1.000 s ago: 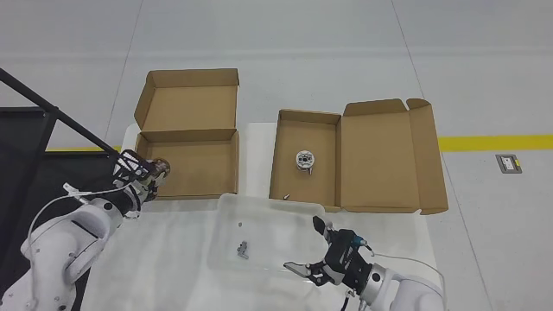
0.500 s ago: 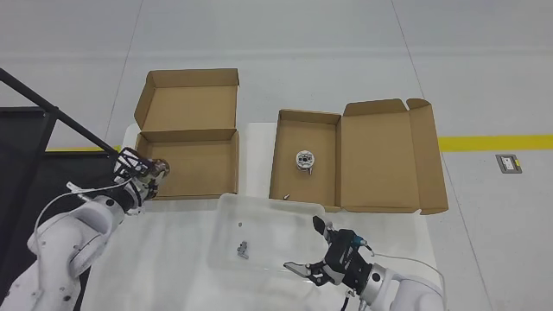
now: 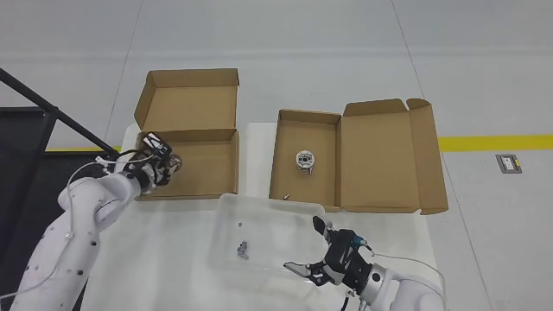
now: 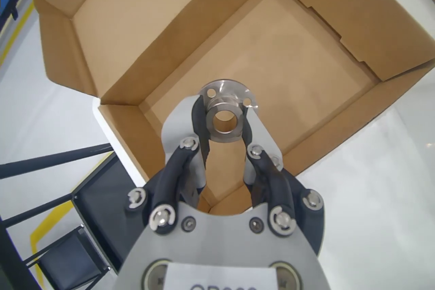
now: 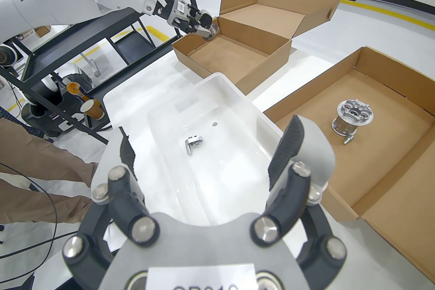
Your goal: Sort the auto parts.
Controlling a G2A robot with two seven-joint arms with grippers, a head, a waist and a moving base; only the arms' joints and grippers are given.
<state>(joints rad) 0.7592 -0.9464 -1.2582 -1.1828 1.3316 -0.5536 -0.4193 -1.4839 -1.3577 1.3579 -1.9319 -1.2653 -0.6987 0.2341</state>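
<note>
While right pincer point(image 5: 210, 135) gapes wide, left pincer point(image 4: 222, 112) clamps flanged bushing point(image 4: 227, 90).

- We see bright, even light from overhead; the floor point(image 3: 285, 34) and white table point(image 3: 164, 250) look almost washed out.
- Shadows are soft: we note only mild darkening along the inner walls of the left cardboard box point(image 4: 258, 67).
- We find glare on the clear plastic bin point(image 5: 170, 121) and glints on the flanged metal part point(image 4: 224, 116).
- Both wrist views bow straight box edges near their borders.
</note>
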